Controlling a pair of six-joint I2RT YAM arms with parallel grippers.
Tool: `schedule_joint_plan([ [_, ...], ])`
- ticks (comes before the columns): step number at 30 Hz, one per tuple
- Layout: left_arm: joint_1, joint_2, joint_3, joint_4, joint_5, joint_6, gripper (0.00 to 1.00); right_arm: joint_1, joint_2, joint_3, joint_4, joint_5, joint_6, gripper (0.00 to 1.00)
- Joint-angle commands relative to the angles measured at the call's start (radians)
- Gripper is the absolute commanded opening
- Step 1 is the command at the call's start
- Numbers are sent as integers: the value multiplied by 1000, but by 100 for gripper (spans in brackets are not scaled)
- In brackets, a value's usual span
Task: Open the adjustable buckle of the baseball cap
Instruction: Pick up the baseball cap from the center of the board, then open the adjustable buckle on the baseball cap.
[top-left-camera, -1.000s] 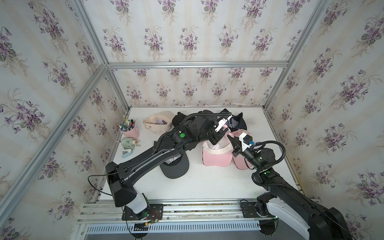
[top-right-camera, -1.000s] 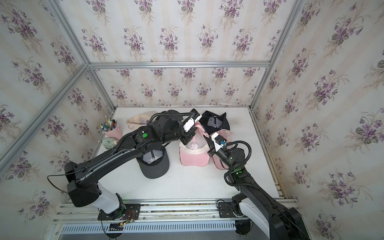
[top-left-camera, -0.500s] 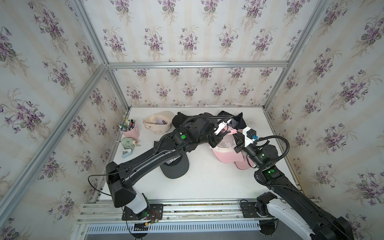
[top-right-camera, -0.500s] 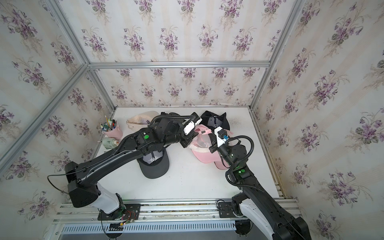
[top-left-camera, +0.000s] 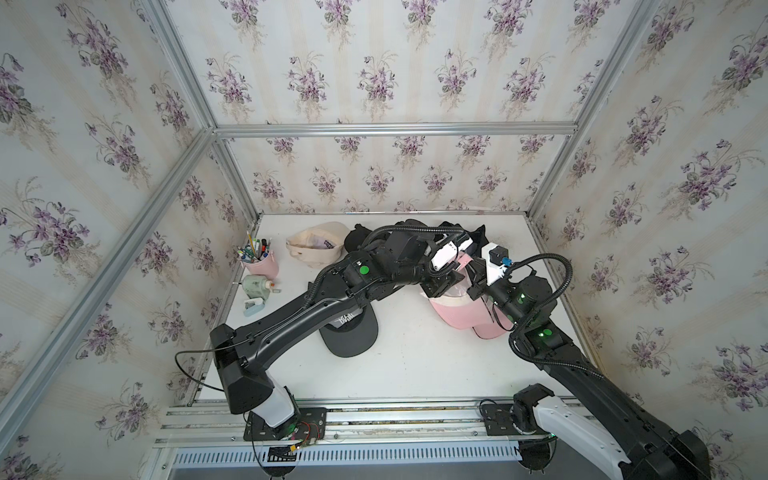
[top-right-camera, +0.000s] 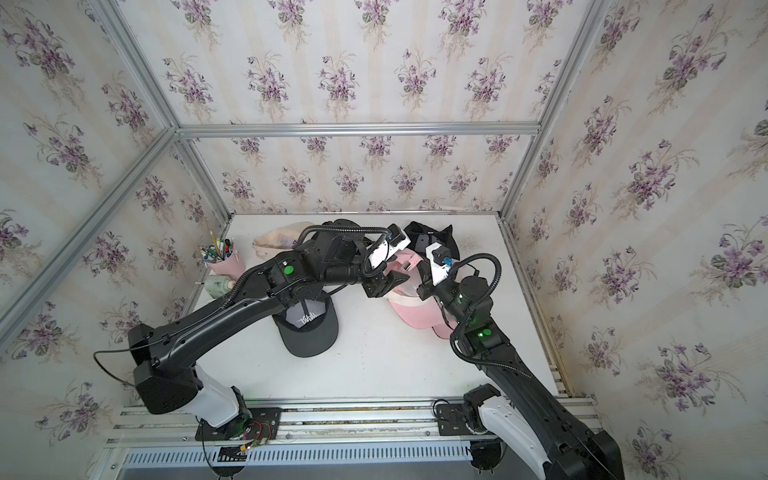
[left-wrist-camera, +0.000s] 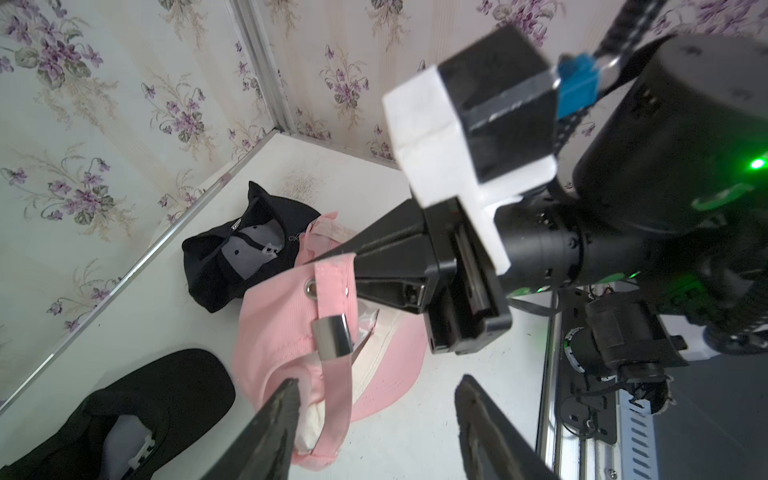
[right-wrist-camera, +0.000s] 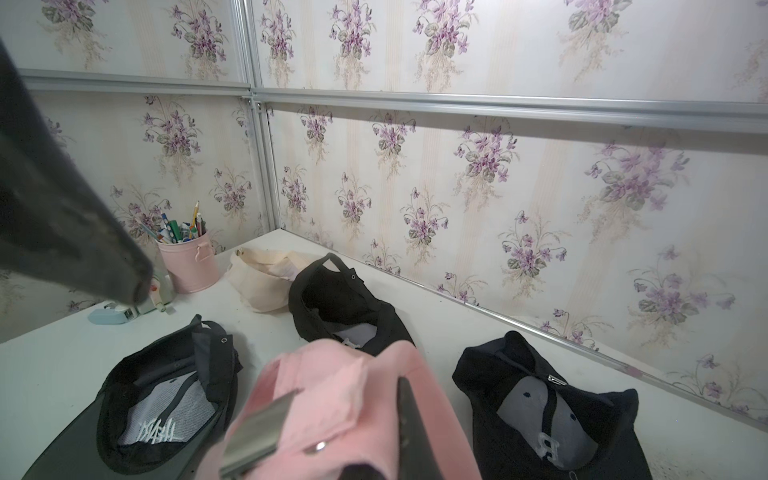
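Note:
The pink baseball cap hangs tilted over the right side of the table, its brim low. My right gripper is shut on the cap's back strap just above the silver buckle. Below the buckle the pink strap hangs in a loose loop. My left gripper stands open beside that loop. One of its fingers is close to the strap and grips nothing.
A black cap lies upside down under the left arm. Two more dark caps and a beige cap lie at the back. A pink pen cup and a tape dispenser stand by the left wall.
My left gripper was shut at the cap's strap and has opened and let go. The right gripper has lifted the pink cap a little.

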Motion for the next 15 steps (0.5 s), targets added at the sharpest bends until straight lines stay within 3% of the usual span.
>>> schedule_joint_plan([
  [1,5,45,71,-36,46,-2,62,6,3,8,24,-4,-21,0],
  [15,50,167,132,61,79,-147,60,40,27,-2,80,1,-22,0],
])
